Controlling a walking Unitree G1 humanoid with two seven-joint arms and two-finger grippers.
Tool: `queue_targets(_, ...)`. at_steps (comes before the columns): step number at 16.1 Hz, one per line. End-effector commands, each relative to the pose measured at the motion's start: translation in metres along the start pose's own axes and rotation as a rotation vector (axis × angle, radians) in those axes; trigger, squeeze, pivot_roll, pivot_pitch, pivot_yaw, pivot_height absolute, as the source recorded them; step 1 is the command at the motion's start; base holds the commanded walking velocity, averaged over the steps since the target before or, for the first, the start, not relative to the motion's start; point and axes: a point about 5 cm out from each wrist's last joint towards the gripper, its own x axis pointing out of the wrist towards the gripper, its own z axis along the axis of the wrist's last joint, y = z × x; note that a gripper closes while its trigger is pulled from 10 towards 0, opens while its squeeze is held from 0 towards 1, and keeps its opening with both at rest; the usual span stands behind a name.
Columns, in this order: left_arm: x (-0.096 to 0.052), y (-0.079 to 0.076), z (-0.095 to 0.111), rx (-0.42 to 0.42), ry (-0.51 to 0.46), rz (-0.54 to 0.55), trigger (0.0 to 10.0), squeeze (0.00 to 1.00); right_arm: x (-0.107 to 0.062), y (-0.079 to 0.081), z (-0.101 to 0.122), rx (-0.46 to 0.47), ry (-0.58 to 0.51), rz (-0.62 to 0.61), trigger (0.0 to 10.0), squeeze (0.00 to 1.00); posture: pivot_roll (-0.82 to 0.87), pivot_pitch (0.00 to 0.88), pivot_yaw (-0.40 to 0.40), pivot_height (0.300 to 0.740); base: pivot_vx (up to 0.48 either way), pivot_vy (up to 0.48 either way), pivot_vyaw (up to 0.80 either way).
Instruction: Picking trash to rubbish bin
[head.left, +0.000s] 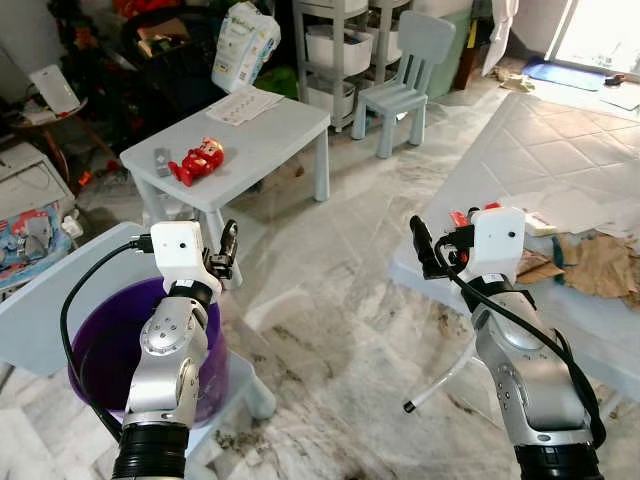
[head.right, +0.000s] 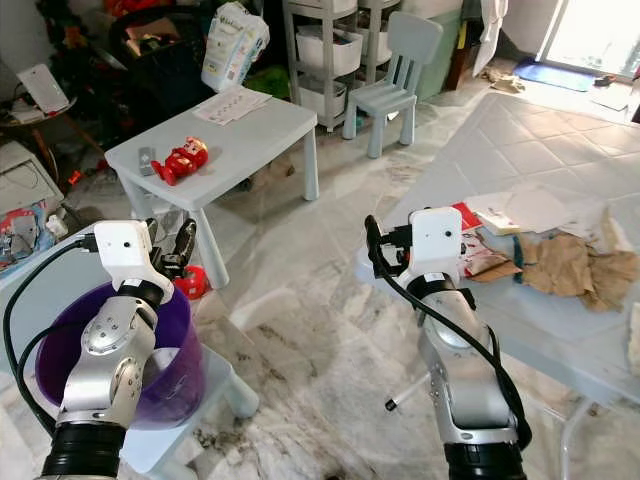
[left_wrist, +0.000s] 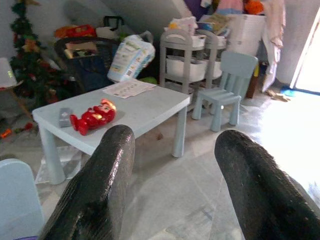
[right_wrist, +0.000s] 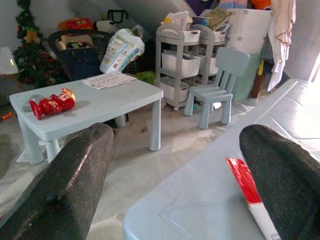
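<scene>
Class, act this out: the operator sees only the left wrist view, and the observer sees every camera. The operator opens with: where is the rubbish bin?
Observer: The purple bin stands close under the left gripper.
Operator: Any trash?
Observer: Crumpled brown paper lies on the pale table on your right.
Operator: Is the right gripper holding something?
Observer: No, its fingers are open and empty.

No legible text anywhere.
</scene>
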Motion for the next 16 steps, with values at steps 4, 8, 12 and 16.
queue_targets(4,0.0022,0.0039,0.0005,0.005,0.011,0.012,10.0,0.0,0.0004,-0.0004,0.002,0.003,-0.007,-0.005,10.0,0.0,-0.13,0.0,0.026,0.74,0.0,0.0,0.0)
queue_targets(8,0.0021,0.0035,-0.0001,0.004,0.013,0.01,10.0,0.0,0.0003,-0.0003,0.0001,0.017,0.005,-0.007,10.0,0.0,-0.13,0.0,0.029,0.74,0.0,0.0,-0.74)
queue_targets(12,0.0024,0.0031,-0.0002,0.003,0.014,0.006,10.0,0.0,0.0001,0.0001,-0.0007,0.011,0.01,-0.004,10.0,0.0,-0.13,0.0,0.028,0.74,0.0,0.0,-0.73)
queue_targets(16,0.0026,0.0031,0.0001,0.003,0.014,0.006,10.0,0.0,-0.0001,0.0002,-0.0008,0.016,0.008,-0.005,10.0,0.0,-0.13,0.0,0.027,0.74,0.0,0.0,-0.8)
